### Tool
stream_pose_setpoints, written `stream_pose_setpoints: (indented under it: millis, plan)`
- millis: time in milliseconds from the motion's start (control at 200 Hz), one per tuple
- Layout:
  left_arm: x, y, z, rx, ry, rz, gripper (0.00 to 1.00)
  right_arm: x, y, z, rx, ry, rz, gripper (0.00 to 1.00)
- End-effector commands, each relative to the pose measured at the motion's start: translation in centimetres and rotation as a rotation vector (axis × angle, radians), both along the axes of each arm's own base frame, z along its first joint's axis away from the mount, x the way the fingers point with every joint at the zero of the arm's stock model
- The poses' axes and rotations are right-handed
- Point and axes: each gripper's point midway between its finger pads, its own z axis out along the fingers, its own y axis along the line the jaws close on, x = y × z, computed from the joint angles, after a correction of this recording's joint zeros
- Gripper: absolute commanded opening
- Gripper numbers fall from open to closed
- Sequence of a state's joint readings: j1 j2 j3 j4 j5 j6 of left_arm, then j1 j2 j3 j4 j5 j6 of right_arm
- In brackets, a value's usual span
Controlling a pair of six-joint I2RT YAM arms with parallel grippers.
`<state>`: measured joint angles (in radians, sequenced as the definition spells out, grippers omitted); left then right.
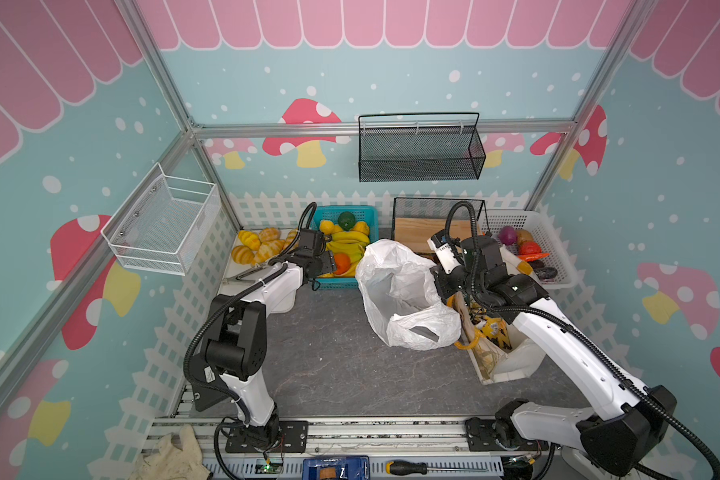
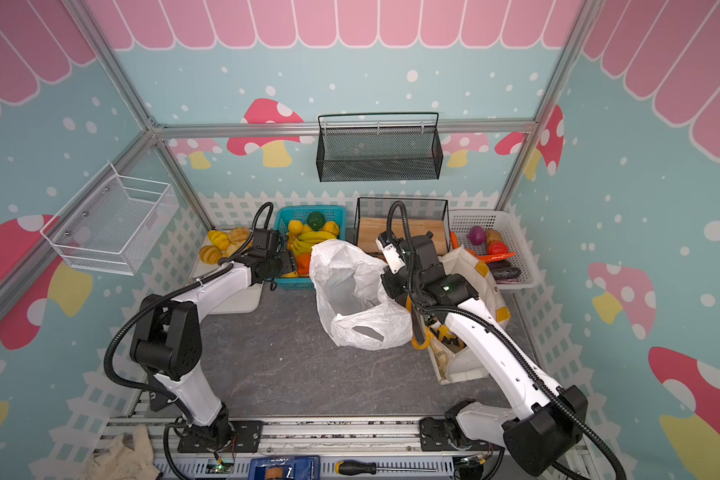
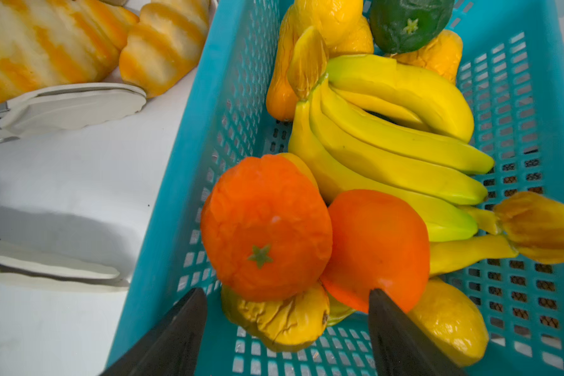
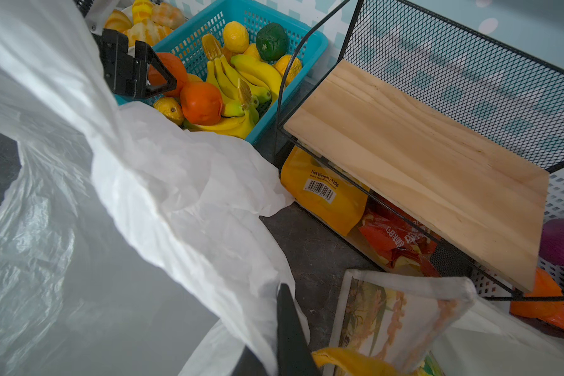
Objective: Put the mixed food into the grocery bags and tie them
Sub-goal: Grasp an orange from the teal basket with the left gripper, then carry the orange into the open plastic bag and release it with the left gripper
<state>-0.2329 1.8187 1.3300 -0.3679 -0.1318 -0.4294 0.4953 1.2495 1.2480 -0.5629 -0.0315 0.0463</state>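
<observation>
Top views, left gripper (image 1: 331, 266): jaws spread, holding nothing, at the near end of the teal basket (image 1: 337, 284).
Top views, oranges (image 1: 342, 262): in the teal basket just beside that gripper, with the bananas (image 1: 348, 243) behind them.
Top views, right gripper (image 2: 389, 289): clenched on the right rim of the white plastic carrier bag (image 2: 350, 291), holding that side up.
Top views, white plastic carrier bag: mid-table with its mouth gaping upward, between the basket and the canvas tote (image 2: 464, 262).
Top views, canvas tote: touching the bag's right side, under the right arm, with a yellow-and-black snack packet (image 1: 493, 331) in its mouth.
Left wrist, left gripper (image 3: 287, 293): released, fingers (image 3: 176, 335) wide apart, tips either side of the oranges' lower edge.
Left wrist, oranges (image 3: 264, 228): two, touching each other, resting on lemons (image 3: 450, 322) and against the bananas (image 3: 388, 146) inside the teal basket (image 3: 183, 162).
Left wrist, bread rolls (image 3: 46, 48): outside the basket, beside tongs (image 3: 72, 104).
Right wrist, right gripper (image 4: 271, 351): pinched on a fold of the white plastic carrier bag (image 4: 176, 195). One finger (image 4: 290, 328) shows, with the film pressed against it.
Right wrist, canvas tote (image 4: 401, 312): just beside that finger.
Right wrist, yellow snack packet (image 4: 323, 192): under the wooden shelf (image 4: 420, 156) of a wire rack, next to a red packet (image 4: 394, 237).
</observation>
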Motion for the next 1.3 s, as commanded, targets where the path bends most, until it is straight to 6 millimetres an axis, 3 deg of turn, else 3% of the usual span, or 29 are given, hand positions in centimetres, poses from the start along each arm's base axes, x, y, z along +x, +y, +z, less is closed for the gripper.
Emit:
stream_pose_setpoints:
  millis: [0, 400, 645, 760, 901, 996, 1081, 1216, 1266, 1296]
  plan:
    - [1.0, 0.7, -0.5, 0.039, 0.005, 0.025, 0.80, 0.3, 0.3, -0.5, -0.012, -0.004, 0.029, 0.00]
    - [3.9, 1.7, -1.8, 0.010, -0.006, 0.067, 0.82, 0.2, -0.1, -0.9, -0.028, -0.006, 0.021, 0.00]
    - [4.7, 1.3, -2.7, -0.002, 0.006, 0.053, 0.73, 0.2, -0.3, -1.2, -0.035, -0.002, 0.015, 0.00]
    - [4.6, 1.1, -1.4, -0.019, -0.026, 0.043, 0.59, 0.2, -0.4, -1.2, -0.036, -0.005, 0.006, 0.00]
    - [3.8, 1.1, 3.2, -0.052, -0.138, 0.043, 0.52, 0.5, -0.5, -1.0, -0.012, -0.024, -0.021, 0.00]
    - [1.9, 0.6, 7.2, -0.120, -0.230, 0.037, 0.48, 0.4, 0.2, -1.0, 0.051, -0.029, -0.008, 0.00]
    - [-1.8, -0.8, 9.0, -0.183, -0.289, 0.001, 0.47, 0.3, 0.6, -0.8, 0.090, -0.033, -0.001, 0.00]
    - [-10.0, -3.7, 8.7, -0.205, -0.317, -0.131, 0.47, 0.3, 0.9, -0.3, 0.122, -0.052, 0.005, 0.00]
    - [-13.2, -5.3, 9.4, -0.222, -0.343, -0.222, 0.46, 0.4, 0.9, -0.1, 0.124, -0.056, 0.004, 0.00]
    - [-15.7, -7.3, 9.8, -0.238, -0.363, -0.316, 0.45, 0.3, 0.9, 0.1, 0.126, -0.060, 0.006, 0.00]
